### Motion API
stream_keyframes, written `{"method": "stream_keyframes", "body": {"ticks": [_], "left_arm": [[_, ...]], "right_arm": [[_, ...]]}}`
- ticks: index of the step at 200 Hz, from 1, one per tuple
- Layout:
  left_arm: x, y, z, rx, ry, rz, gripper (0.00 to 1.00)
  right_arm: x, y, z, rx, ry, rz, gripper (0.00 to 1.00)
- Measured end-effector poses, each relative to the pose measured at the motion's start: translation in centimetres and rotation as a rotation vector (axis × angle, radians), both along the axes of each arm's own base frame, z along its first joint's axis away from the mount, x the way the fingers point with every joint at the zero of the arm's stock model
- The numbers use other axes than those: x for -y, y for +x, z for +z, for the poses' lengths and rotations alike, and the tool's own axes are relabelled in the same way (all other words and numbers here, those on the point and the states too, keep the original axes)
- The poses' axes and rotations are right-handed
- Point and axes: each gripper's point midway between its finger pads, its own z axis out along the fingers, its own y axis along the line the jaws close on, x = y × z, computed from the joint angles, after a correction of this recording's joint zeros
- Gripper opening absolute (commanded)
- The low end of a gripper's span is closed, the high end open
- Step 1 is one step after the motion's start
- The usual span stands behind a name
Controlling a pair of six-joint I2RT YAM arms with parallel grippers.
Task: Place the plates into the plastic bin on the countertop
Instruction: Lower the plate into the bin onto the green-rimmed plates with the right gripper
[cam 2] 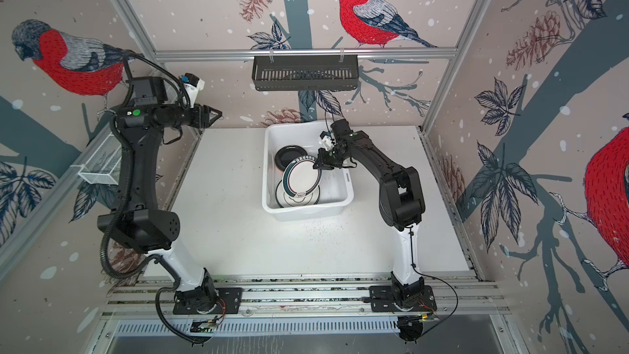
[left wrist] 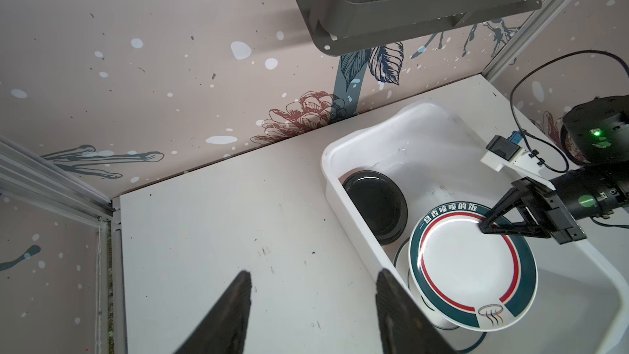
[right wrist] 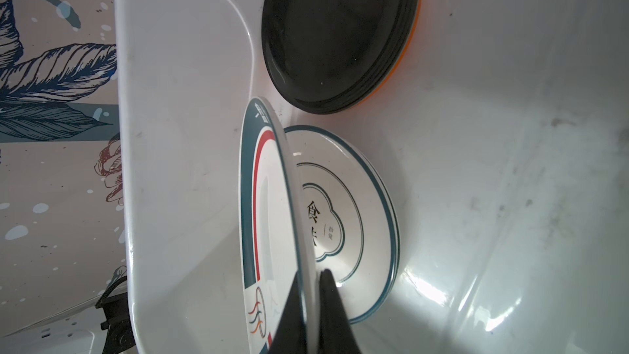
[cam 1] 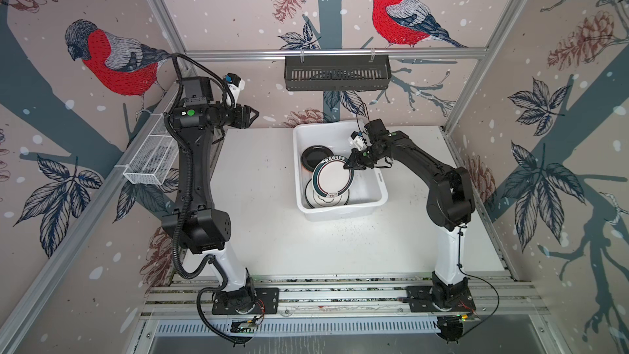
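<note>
The white plastic bin (cam 1: 369, 187) (cam 2: 340, 185) (left wrist: 374, 131) (right wrist: 187, 131) stands at the back middle of the countertop (cam 1: 272, 233). My right gripper (cam 1: 348, 166) (cam 2: 316, 166) (left wrist: 483, 228) (right wrist: 311, 274) is shut on the rim of a white plate with a dark green rim and red ring (cam 1: 332, 178) (cam 2: 301, 177) (left wrist: 469, 267) (right wrist: 262, 199), held tilted inside the bin. Under it lie stacked white plates (cam 1: 323, 199) (right wrist: 357, 216). A black plate (cam 1: 315, 156) (left wrist: 374, 206) (right wrist: 340, 28) rests on an orange one (right wrist: 408, 63). My left gripper (cam 1: 255, 115) (cam 2: 219, 115) (left wrist: 315, 274) hangs open and empty over the back left.
A black slotted rack (cam 1: 337, 73) (left wrist: 408, 5) hangs on the back wall above the bin. A white wire-mesh basket (cam 1: 153, 158) hangs on the left rail beside my left arm. Aluminium rails edge the countertop.
</note>
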Motion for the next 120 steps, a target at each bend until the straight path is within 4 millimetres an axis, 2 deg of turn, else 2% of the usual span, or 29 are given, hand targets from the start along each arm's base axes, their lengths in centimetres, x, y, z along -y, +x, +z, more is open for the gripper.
{"method": "stream_keyframes", "body": {"ticks": [37, 93, 120], "left_arm": [[0.2, 0.4, -0.6, -0.015, -0.043, 0.005, 0.59], [0.3, 1.5, 0.4, 0.024, -0.051, -0.01, 0.59], [0.4, 1.6, 0.2, 0.02, -0.057, -0.018, 0.59]], "right_arm": [[0.1, -0.8, -1.2, -0.071, -0.007, 0.008, 0.01], [-0.1, -2.1, -3.0, -0.163, -0.011, 0.003, 0.01], [-0.4, -2.5, -3.8, -0.19, -0.012, 0.003, 0.01]]}}
